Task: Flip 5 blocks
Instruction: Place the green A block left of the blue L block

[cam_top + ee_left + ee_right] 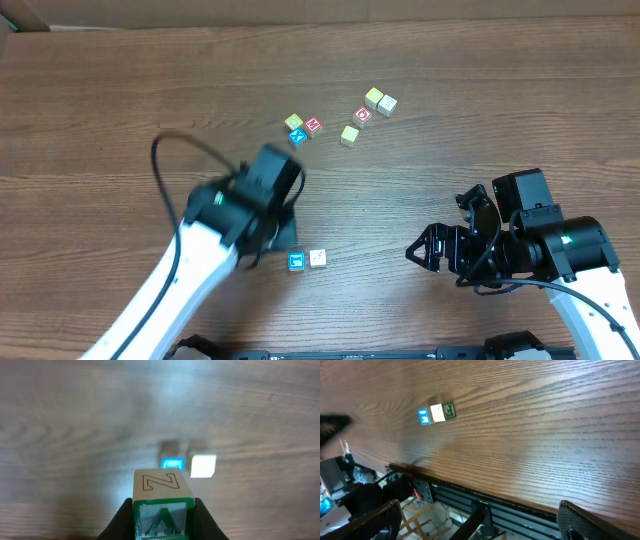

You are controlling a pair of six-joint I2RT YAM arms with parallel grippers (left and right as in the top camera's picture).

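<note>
Green-faced block (162,491) is sitting clamped in our left gripper (162,524), lower centre of frame; we are aiming to land it turned over, clear of the blue block (173,463). Our right gripper (440,228) is hanging wide open.

blue block (424,416), cream block (436,412) side by side on wooden worktop (535,425), right tool (477,520) spread wide below

Green block (162,510) (cream top, letter Z)
</note>
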